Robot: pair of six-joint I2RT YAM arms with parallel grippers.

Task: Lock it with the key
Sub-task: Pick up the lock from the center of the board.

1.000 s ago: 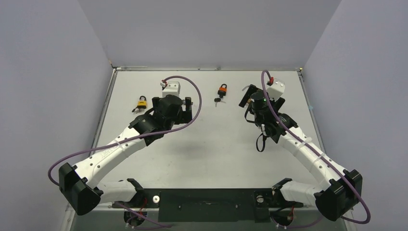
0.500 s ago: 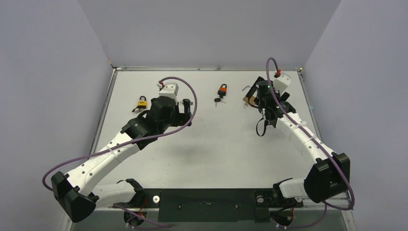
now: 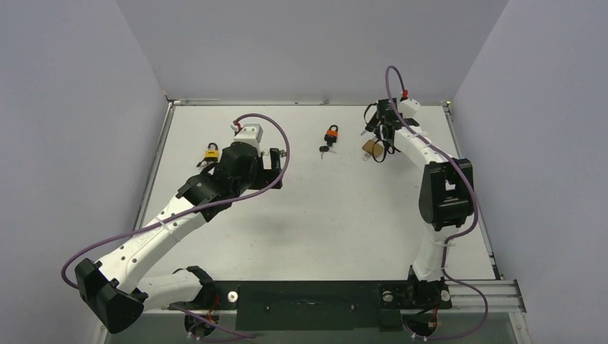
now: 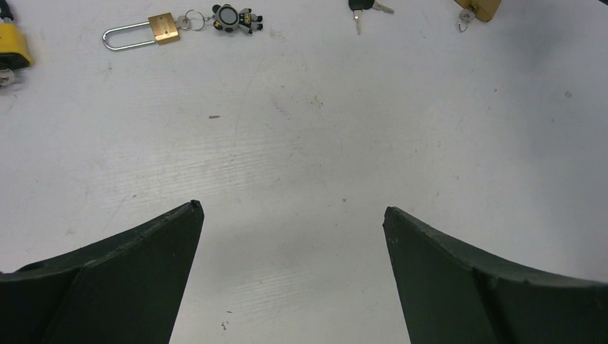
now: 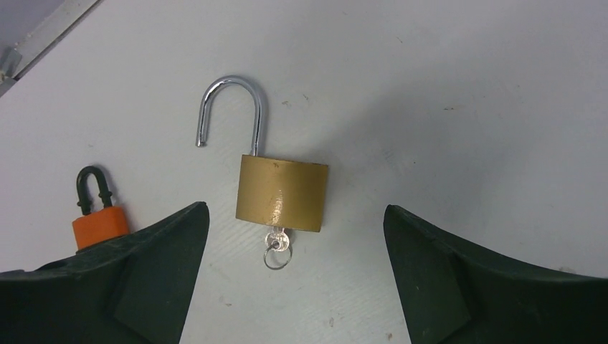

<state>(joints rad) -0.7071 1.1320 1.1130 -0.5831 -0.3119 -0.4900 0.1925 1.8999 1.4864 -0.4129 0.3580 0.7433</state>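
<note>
Padlock: brass padlock point(image 5: 282, 193) lying flat on the tabletop point(image 3: 323, 215) near the far right corner; its shackle point(image 5: 229, 107) is sprung open, with one leg clear of the body.
Key: key point(image 5: 277, 239) seated in the keyhole at the bottom edge of the body, with a small ring hanging from it.
Right gripper: right gripper point(image 5: 294, 208) spread wide and holding nothing. It hovers above the padlock, with the brass body framed between the two fingers.
Change: within the last second the right arm has folded upright and swung toward the far edge. That carried its gripper from beside the padlock to directly over it, with the jaws slightly narrower than before.
Meaning: the approach looks nearly finished, but nothing is locked yet — the shackle must still be pushed home and the key turned.
Neighbour: orange padlock point(image 5: 99, 218) just beside the brass one, toward the middle of the tabletop, not touching it.
Left gripper: left gripper point(image 4: 292, 208) also wide and empty, over bare tabletop. Its arm has eased back a little and takes no part so far.
Farther off: yellow padlock point(image 3: 211, 153) to the far left, and a small long-shackled padlock point(image 4: 140, 34) with a figure charm point(image 4: 233, 16) — both well apart from the work.
</note>
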